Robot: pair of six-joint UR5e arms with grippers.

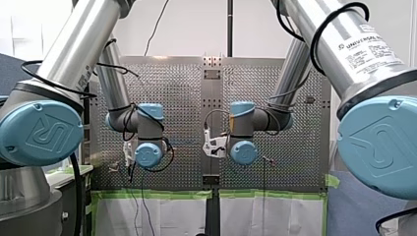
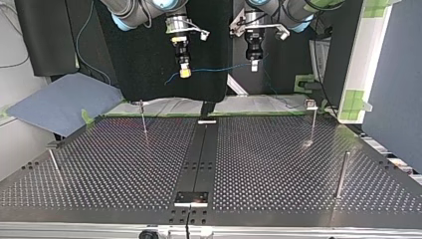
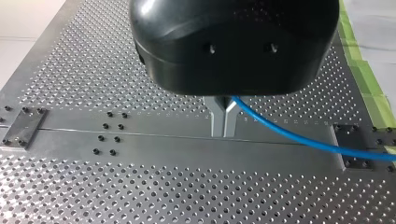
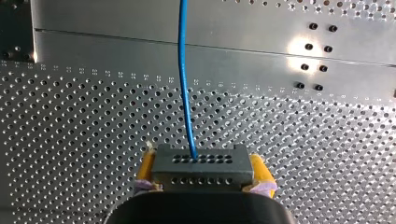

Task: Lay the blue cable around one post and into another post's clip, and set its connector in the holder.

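Grey connector (image 4: 201, 161) is pinched between the yellow pads (image 4: 145, 167) of my right hand (image 4: 202, 169). From the connector the blue cable (image 4: 184, 84) stretches sideways to my left hand (image 3: 224, 130), its metal fingers (image 3: 218, 116) pressed together on it. Both hang above the tabletop (image 2: 124, 164); the posts (image 2: 312, 122) stand lower than the connector, I judge.

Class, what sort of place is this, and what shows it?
Probably a robotics lab test bench: my left arm and my right arm hang over a perforated metal table with thin posts, my left gripper shut on a blue cable, my right gripper on its connector.
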